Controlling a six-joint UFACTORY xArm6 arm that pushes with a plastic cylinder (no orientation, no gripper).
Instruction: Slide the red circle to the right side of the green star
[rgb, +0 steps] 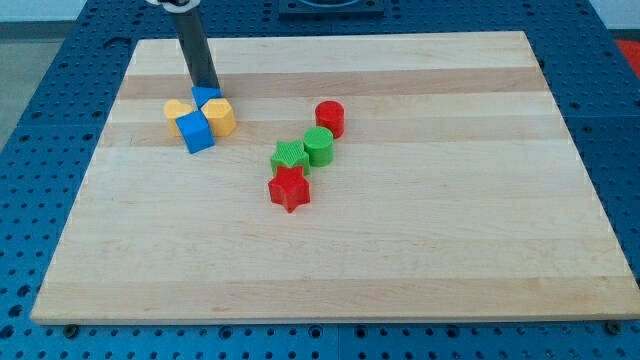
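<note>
The red circle (330, 118) stands near the middle of the wooden board (420, 240). The green star (290, 157) lies below and to the left of it, with a green circle (319, 146) between them, touching the star. A red star (289, 188) sits just below the green star. My tip (206, 88) is far to the left of these, at the top edge of a small blue block (207, 97) in a cluster. The tip is well apart from the red circle.
The left cluster holds a yellow block (178, 110), a yellow hexagon (221, 116) and a blue cube (196, 131) around the small blue block. The board lies on a blue perforated table (40, 150).
</note>
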